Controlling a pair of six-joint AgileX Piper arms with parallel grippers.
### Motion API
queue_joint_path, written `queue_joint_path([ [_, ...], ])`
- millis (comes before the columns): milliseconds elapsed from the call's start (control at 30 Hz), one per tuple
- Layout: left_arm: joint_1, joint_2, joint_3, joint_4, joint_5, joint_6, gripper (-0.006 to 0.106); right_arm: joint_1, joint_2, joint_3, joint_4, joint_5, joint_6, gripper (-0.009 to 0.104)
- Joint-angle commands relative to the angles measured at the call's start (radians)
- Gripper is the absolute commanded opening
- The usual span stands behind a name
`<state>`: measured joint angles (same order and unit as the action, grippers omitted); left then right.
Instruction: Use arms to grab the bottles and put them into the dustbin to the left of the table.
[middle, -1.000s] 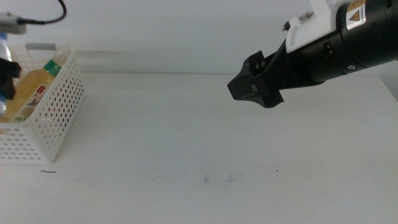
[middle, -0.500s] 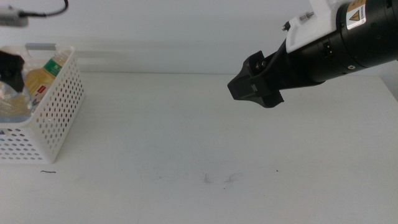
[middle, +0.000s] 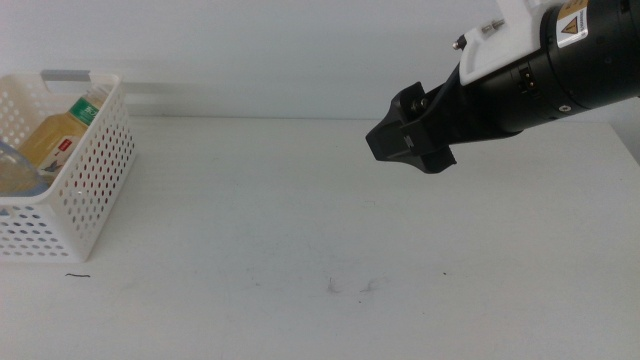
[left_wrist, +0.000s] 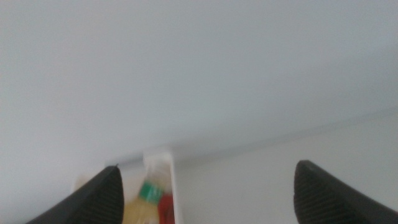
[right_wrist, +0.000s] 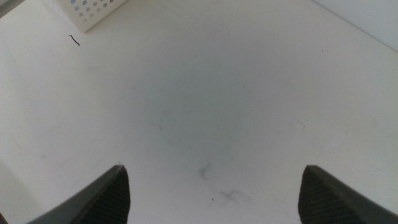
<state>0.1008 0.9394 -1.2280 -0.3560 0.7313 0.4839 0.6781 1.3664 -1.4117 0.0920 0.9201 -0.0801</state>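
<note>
At the far left of the table (middle: 300, 220) stands the dustbin (middle: 95, 190), a white perforated basket. The yellow juice bottle (middle: 55, 140) lies inside it, tilted, its long axis running from the near left up toward the far right corner, cap end against the grey bar on the rim. Beside it, at the picture's edge, part of the clear water bottle (middle: 12, 172) shows in the bin. From the left wrist view a scrap of red, likely the red can (left_wrist: 165, 208), sits next to the juice bottle's green neck.

The left gripper (left_wrist: 205, 193) is out of the middle view; its jaws stand wide apart with nothing between them, and the bin lies just below and ahead of them.

The right gripper (middle: 408, 130) hangs above the table's right half, well apart from the bin; its wrist view shows jaws spread wide over bare table, gripping nothing.

No bottle shows on the table, so I judge the task done or nearly so; were anything left, the left arm is the nearer to the bin.
</note>
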Motion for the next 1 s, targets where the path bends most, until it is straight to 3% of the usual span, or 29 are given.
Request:
queue_joint_path([
  [0, -0.007, -0.139, 0.112, -0.102, -0.102, 0.092, 0.094, -0.005, -0.004, -0.003, -0.004, -0.007, -0.001, 0.072],
  [267, -0.013, -0.405, 0.301, -0.132, -0.173, 0.046, 0.094, -0.005, -0.004, -0.003, -0.004, -0.007, -0.001, 0.072],
  [733, -0.013, -0.419, 0.298, -0.172, -0.066, 0.026, 0.094, -0.005, -0.004, -0.003, -0.004, -0.007, -0.001, 0.072],
  [767, -0.013, -0.417, 0.298, -0.159, -0.068, -0.017, 0.094, -0.005, -0.004, -0.003, -0.004, -0.007, -0.001, 0.072],
  [967, -0.013, -0.426, 0.298, 0.107, -0.068, -0.373, 0.094, -0.005, -0.004, -0.003, -0.004, -0.007, -0.001, 0.072],
])
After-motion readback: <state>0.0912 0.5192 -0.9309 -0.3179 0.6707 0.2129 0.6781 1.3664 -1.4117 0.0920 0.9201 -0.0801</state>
